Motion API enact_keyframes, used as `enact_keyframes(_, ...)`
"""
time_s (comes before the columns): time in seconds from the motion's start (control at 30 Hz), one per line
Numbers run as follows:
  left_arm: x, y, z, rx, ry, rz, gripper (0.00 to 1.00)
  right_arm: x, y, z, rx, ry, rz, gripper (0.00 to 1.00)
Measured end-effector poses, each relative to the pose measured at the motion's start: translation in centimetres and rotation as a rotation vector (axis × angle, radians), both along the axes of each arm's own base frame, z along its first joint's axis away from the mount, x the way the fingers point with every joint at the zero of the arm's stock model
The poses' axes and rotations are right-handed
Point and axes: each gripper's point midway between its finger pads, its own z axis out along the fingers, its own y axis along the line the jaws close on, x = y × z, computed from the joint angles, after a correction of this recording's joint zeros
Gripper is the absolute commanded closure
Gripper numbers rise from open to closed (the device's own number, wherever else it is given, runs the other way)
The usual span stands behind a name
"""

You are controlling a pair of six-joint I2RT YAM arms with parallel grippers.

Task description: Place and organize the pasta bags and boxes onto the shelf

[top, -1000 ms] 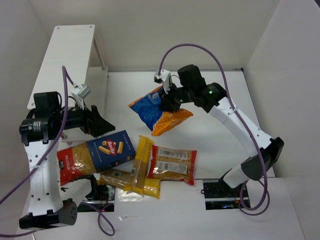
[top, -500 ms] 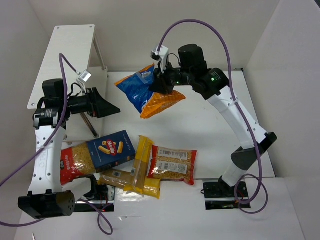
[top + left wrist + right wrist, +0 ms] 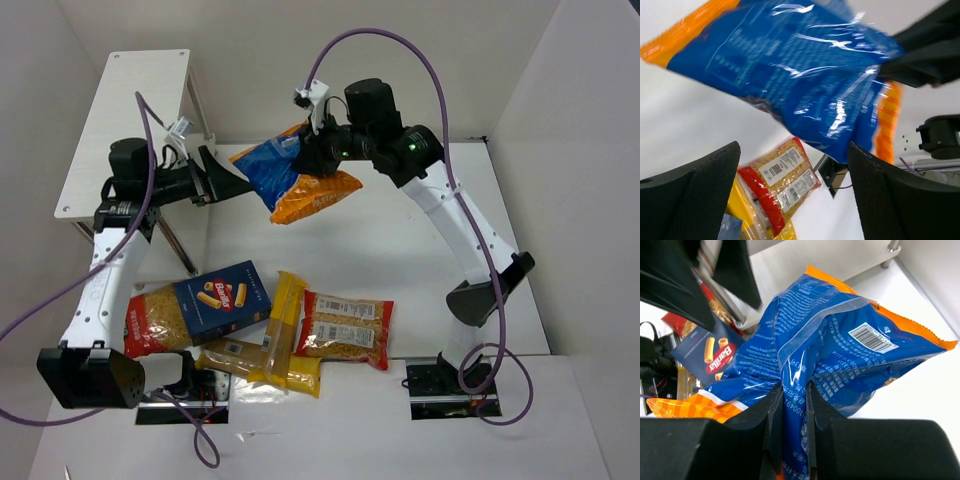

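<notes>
The blue bag (image 3: 290, 180) is shiny and crinkly, with an orange end and small white print on it. It hangs in the air above the tabletop (image 3: 400, 250), just to the right of the shelf (image 3: 125, 120). The right tool (image 3: 794, 395) pinches a fold in the middle of the bag, and its two black fingers (image 3: 772, 410) are pressed tight on the plastic. The left tool (image 3: 228, 177) is spread wide with nothing between its fingers. It points at the bag from the shelf side and is very close to it, but I cannot tell if it touches. Its finger pads (image 3: 690, 195) look rough, like a fine net.

The shelf has flat, pale boards with little screws in the corners and thin metal legs.

More pasta lies low down on the tabletop. A flat, dark blue carton (image 3: 222, 297) with a red oval and yellow tubes on it rests partly on a clear bag (image 3: 150, 325) with red trim, full of yellow pasta. Another bag like it (image 3: 345, 328) lies to the right. Between them are long, thin yellow packs (image 3: 283, 325), one lying across the other.

The tabletop is smooth and white. The walls around it are plain and white too. Purple cables (image 3: 400, 50) loop over the arms
</notes>
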Motion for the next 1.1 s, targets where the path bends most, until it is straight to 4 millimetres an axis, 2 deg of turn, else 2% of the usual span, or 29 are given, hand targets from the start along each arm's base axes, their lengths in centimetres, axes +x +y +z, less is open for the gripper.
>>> enact_keyframes(0.2, 2.2, -0.8, -3.2, -0.017, 0.125, 0.018, 0.07, 0.6, 0.2, 0.9, 0.017, -0.010, -0.019, 1.00)
enact_keyframes(0.53, 5.8, -0.9, -2.0, -0.079, 0.173, 0.069, 0.07, 0.8, 0.2, 1.2, 0.022, -0.007, -0.027, 1.00)
enact_keyframes(0.73, 6.3, -1.1, -0.3, -0.126, 0.177, 0.078, 0.07, 1.0, 0.7, 0.8, 0.025, 0.012, -0.016, 1.00)
enact_keyframes(0.87, 6.4, -1.2, 0.1, -0.148, 0.188, 0.082, 0.06, 0.8, 1.1, 0.7, 0.033, 0.031, -0.002, 1.00)
enact_keyframes(1.1, 6.5, -1.5, 0.6, -0.177, 0.218, 0.075, 0.05, 0.4, 1.2, 1.8, 0.058, 0.025, 0.013, 1.00)
